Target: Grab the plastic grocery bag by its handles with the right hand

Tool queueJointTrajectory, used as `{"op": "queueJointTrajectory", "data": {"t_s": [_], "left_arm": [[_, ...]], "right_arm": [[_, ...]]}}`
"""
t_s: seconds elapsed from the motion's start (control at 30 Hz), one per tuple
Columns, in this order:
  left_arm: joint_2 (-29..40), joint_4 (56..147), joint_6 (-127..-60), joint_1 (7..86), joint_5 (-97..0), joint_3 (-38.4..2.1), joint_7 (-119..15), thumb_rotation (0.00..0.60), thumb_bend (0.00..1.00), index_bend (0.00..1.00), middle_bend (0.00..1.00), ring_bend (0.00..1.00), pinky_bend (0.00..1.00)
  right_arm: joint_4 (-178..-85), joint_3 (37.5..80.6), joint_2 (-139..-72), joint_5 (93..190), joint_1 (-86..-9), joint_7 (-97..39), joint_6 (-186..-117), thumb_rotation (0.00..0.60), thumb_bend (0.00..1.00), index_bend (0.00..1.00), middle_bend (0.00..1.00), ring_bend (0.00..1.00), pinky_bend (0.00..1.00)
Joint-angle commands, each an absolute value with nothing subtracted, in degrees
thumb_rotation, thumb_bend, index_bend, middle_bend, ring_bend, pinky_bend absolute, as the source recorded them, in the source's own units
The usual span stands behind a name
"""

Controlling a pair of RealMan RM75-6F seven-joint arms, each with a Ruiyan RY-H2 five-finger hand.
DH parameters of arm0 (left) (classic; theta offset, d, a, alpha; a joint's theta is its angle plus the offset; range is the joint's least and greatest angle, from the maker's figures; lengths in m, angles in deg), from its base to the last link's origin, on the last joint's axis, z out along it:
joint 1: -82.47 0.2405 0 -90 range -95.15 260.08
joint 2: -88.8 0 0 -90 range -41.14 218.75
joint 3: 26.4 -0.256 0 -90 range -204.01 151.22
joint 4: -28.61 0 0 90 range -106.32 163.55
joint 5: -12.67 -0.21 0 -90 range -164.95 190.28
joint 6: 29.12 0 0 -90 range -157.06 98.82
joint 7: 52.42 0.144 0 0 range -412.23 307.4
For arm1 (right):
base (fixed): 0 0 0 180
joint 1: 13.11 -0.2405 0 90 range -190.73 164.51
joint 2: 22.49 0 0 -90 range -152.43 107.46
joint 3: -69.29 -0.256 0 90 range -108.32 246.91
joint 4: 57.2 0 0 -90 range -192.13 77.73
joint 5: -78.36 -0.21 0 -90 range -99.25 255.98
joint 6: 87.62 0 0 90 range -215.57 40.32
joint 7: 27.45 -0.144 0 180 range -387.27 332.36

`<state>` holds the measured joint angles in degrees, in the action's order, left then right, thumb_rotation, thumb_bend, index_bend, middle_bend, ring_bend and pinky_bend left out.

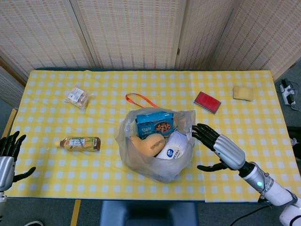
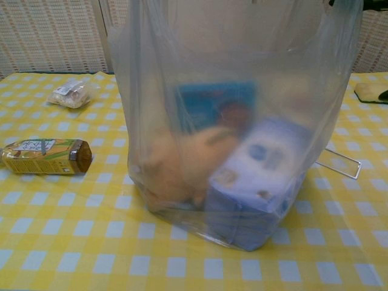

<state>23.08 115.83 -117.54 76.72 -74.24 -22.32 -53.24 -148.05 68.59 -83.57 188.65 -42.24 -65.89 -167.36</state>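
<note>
A clear plastic grocery bag (image 1: 155,146) stands near the table's front middle, holding a blue cookie box (image 1: 155,123), a tan bun and a white-blue pack. In the chest view the bag (image 2: 233,121) fills most of the frame. My right hand (image 1: 216,147) hovers just right of the bag with fingers spread, its fingertips close to the bag's right handle (image 1: 189,123), holding nothing. My left hand (image 1: 8,155) stays at the table's front left edge, fingers apart and empty.
A juice bottle (image 1: 79,143) lies left of the bag, a wrapped snack (image 1: 78,97) further back left. An orange strap (image 1: 139,100) lies behind the bag. A red case (image 1: 207,102) and a yellow sponge (image 1: 243,92) sit back right; a clear card holder (image 1: 203,136) lies under my right hand.
</note>
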Motion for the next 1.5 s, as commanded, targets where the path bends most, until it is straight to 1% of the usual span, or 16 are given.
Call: {"op": "queueJointTrajectory", "data": {"t_s": [0.03, 0.17, 0.37, 0.43, 0.5, 0.8, 1.13, 1.5], "left_arm": [[23.15, 115.71, -117.5, 76.69, -74.13, -22.21, -53.67, 0.6, 0.14, 0.0, 0.0, 0.0, 0.0], [23.28, 115.56, -117.58, 76.75, -74.08, -22.17, -54.22, 0.6, 0.14, 0.0, 0.0, 0.0, 0.0], [23.53, 115.69, -117.87, 76.92, -74.07, -22.13, -54.64, 0.6, 0.14, 0.0, 0.0, 0.0, 0.0], [23.78, 115.81, -118.37, 77.19, -74.01, -22.03, -55.2, 0.6, 0.14, 0.0, 0.0, 0.0, 0.0], [23.95, 115.83, -118.56, 77.31, -74.09, -22.03, -55.54, 0.6, 0.14, 0.0, 0.0, 0.0, 0.0], [24.47, 115.8, -119.25, 77.72, -74.25, -21.96, -56.94, 0.6, 0.14, 0.0, 0.0, 0.0, 0.0], [25.03, 115.65, -119.22, 77.93, -74.2, -22.0, -58.47, 0.6, 0.14, 0.0, 0.0, 0.0, 0.0], [25.54, 115.7, -119.84, 78.57, -73.95, -21.97, -59.31, 0.6, 0.14, 0.0, 0.0, 0.0, 0.0]], "right_arm": [[-149.06, 68.6, -83.32, 188.91, -45.1, -68.78, -164.82, 0.6, 0.21, 0.0, 0.0, 0.0, 0.0], [-150.21, 68.42, -83.25, 188.97, -48.52, -71.96, -161.95, 0.6, 0.21, 0.0, 0.0, 0.0, 0.0], [-151.54, 67.21, -83.97, 186.98, -50.68, -70.02, -159.24, 0.6, 0.21, 0.0, 0.0, 0.0, 0.0], [-152.64, 65.51, -85.78, 185.84, -52.94, -69.03, -157.35, 0.6, 0.21, 0.0, 0.0, 0.0, 0.0], [-153.09, 64.89, -86.81, 184.87, -54.11, -68.85, -156.32, 0.6, 0.21, 0.0, 0.0, 0.0, 0.0], [-152.44, 64.08, -90.72, 182.83, -58.75, -72.43, -153.08, 0.6, 0.21, 0.0, 0.0, 0.0, 0.0], [-150.52, 63.38, -94.89, 181.19, -63.13, -77.37, -151.08, 0.6, 0.21, 0.0, 0.0, 0.0, 0.0], [-145.96, 61.71, -100.42, 179.29, -67.27, -81.75, -150.94, 0.6, 0.21, 0.0, 0.0, 0.0, 0.0]]}}
